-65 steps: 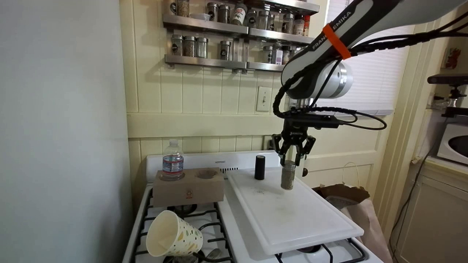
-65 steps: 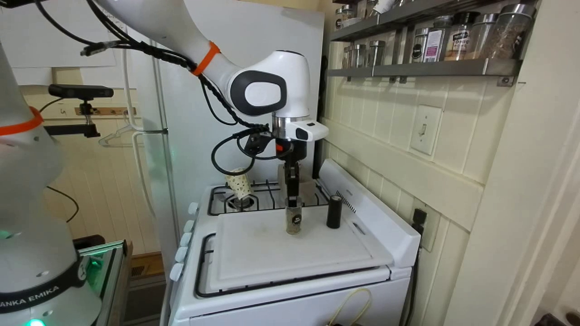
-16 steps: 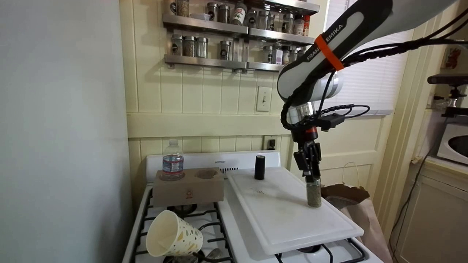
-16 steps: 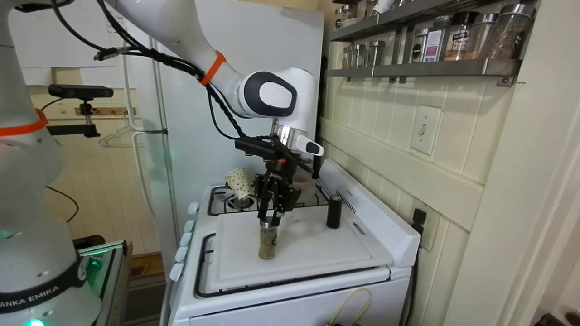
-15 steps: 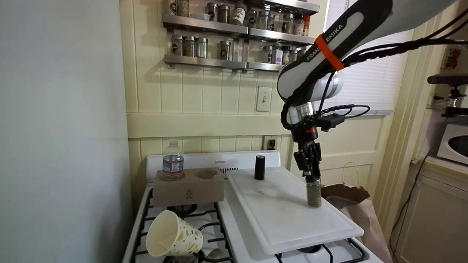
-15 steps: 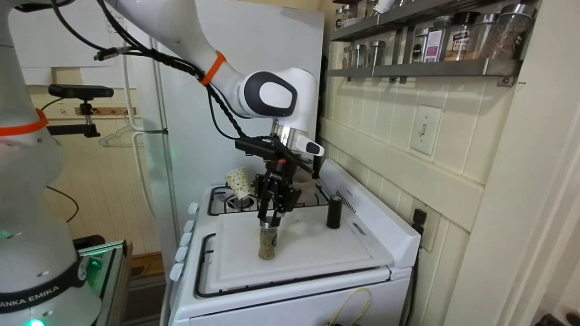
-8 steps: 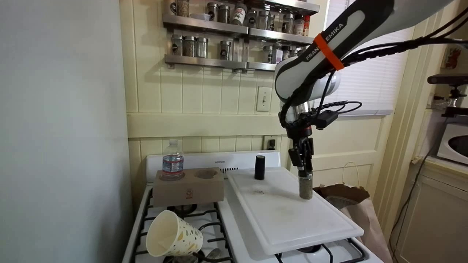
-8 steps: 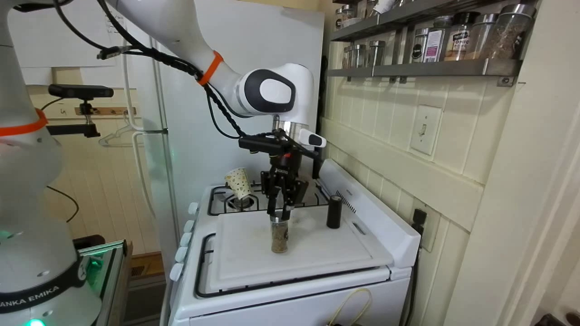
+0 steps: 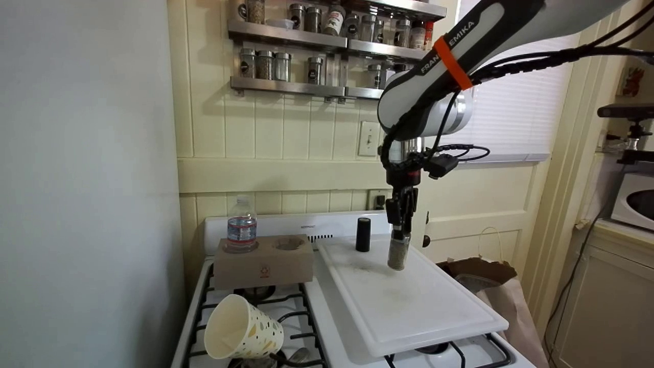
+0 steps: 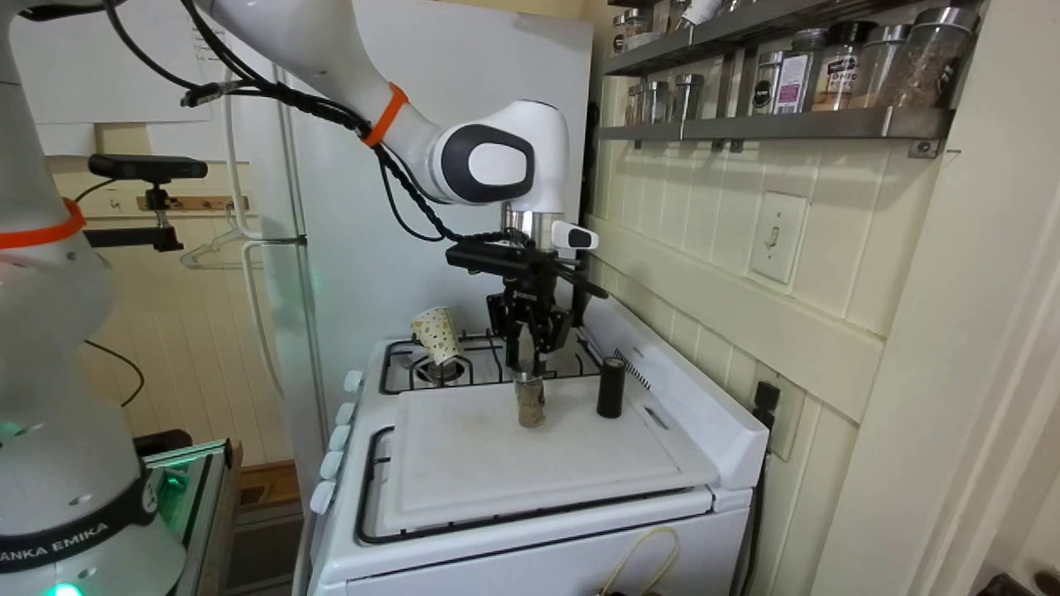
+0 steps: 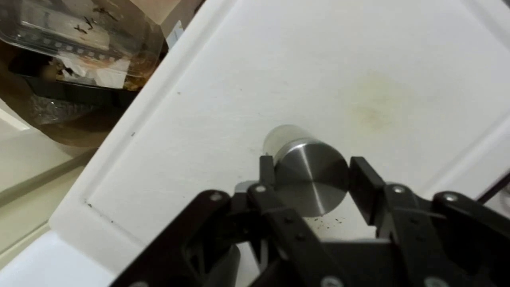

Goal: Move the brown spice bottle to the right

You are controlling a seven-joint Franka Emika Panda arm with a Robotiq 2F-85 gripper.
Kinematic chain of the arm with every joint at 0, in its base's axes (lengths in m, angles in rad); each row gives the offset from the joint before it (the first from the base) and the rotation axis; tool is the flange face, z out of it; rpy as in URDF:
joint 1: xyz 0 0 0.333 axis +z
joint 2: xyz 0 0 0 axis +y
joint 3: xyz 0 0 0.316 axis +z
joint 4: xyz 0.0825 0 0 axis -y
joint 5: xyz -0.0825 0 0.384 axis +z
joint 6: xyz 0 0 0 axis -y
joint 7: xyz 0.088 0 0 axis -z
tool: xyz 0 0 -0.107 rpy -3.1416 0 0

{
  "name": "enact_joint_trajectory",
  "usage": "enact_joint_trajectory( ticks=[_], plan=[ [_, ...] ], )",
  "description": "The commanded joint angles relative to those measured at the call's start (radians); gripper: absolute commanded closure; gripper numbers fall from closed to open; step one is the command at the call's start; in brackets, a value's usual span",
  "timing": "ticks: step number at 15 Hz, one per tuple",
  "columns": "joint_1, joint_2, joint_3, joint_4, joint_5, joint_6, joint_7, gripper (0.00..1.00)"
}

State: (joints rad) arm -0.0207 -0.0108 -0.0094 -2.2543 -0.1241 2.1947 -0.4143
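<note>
Starting at the left of an exterior view, we see the smooth, pale grey side of a refrigerator (image 9: 87,194), then a cream paper cup with a leaf-like pattern (image 9: 258,335) tipped over on a white gas stove (image 9: 332,327). Behind the cup stands a brown cardboard drink carrier (image 9: 263,268), and a clear plastic water bottle with a red-and-blue label (image 9: 241,230) is upright in its left hole. Farther right, a black cylindrical bottle (image 9: 363,235) stands near the back edge of a white cutting board (image 9: 424,317).

Just right of it and a little nearer to us is the brownish-grey cylindrical spice bottle (image 9: 397,257), leaning slightly over the rear part of the board; we cannot be certain whether its base touches. The black two-fingered gripper (image 11: 312,175) has hold of it from above: in the wrist view, its fingers stand only as far apart as the round silver metal lid (image 11: 312,195), one against each side.

The white-and-black robot arm (image 9: 409,102) reaches in from the upper right. Beyond the board's right edge we find a brown paper bag (image 9: 516,306), with a clear plastic container (image 11: 83,40) inside, and at the far right a white appliance with a dark rounded panel (image 9: 623,212).
</note>
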Motion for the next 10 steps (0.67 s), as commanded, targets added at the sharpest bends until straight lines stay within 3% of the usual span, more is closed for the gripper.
enact_joint_trajectory(
  ticks=[1, 6, 10],
  plan=[
    [0.002, 0.003, -0.005, 0.016, 0.103, -0.014, -0.059, 0.76],
    [0.000, 0.008, -0.007, 0.041, 0.092, -0.080, -0.004, 0.76],
    [-0.004, 0.022, -0.013, 0.068, 0.104, -0.122, -0.032, 0.76]
  ],
)
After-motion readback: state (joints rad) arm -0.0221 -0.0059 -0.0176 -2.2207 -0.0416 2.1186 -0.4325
